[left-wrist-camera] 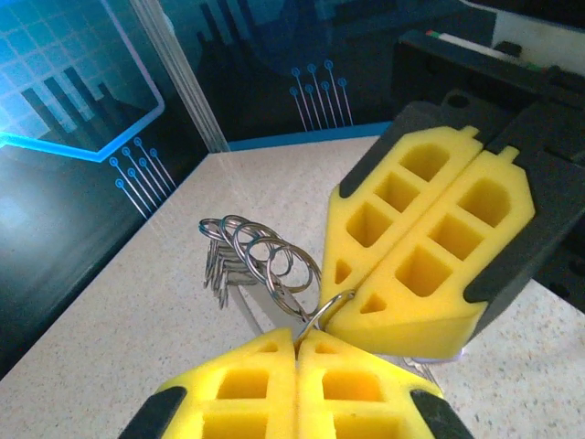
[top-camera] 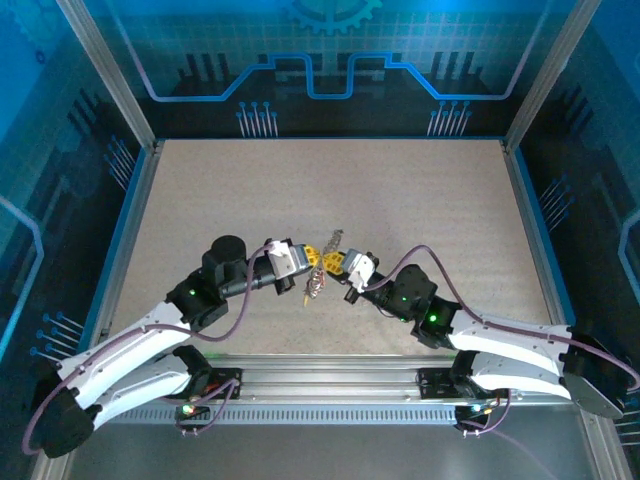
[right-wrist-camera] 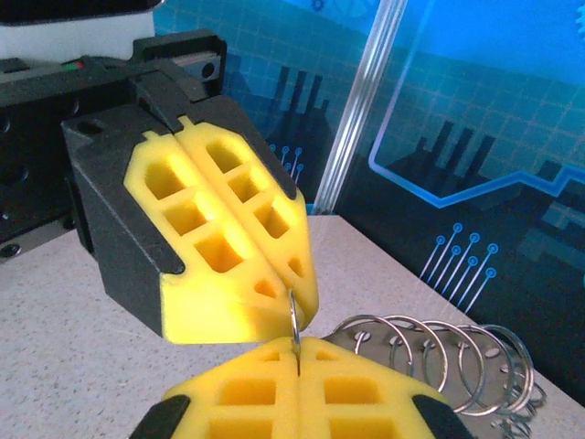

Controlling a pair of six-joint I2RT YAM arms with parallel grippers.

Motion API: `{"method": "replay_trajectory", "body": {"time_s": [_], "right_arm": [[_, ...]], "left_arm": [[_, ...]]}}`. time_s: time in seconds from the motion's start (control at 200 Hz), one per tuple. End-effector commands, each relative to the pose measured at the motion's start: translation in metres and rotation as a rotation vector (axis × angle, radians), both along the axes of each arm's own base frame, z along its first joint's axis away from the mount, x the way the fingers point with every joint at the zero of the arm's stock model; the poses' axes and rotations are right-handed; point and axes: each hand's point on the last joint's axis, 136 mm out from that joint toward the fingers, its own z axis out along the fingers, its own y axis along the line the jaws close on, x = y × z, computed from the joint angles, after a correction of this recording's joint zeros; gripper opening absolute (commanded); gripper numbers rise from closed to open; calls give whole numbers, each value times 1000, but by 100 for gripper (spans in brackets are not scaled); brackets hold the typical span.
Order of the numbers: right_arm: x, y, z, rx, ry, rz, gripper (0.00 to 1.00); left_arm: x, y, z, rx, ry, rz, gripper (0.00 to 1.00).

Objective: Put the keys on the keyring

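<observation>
Left jaws, pressed together on the keyring (left-wrist-camera: 320, 307) wire, meet the equally clamped right jaws tip-to-tip, with the ring bunch (left-wrist-camera: 260, 256) trailing toward ten o'clock.

Speckled beige table (top-camera: 400, 200), edged by a blue rim.

Two arms are counted, each carrying one tool: the left tool (top-camera: 313, 257) and the right tool (top-camera: 336, 265). One tabletop (top-camera: 420, 200) is counted. At least five wire rings (right-wrist-camera: 439, 352) are counted side by side in one bunch, plus one keyring (left-wrist-camera: 327, 304). The number of keys (left-wrist-camera: 219, 279) cannot be told.
</observation>
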Motion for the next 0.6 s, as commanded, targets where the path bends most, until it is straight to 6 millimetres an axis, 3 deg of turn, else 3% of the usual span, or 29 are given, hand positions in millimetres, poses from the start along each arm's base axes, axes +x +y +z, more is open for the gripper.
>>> {"method": "replay_trajectory", "body": {"time_s": [0.0, 0.595], "right_arm": [[-9, 3, 10, -18, -24, 67, 8], [1, 19, -14, -146, 73, 104, 13]], "left_arm": [[-5, 3, 17, 43, -61, -14, 0], [-13, 1, 8, 194, -36, -82, 0]]}}
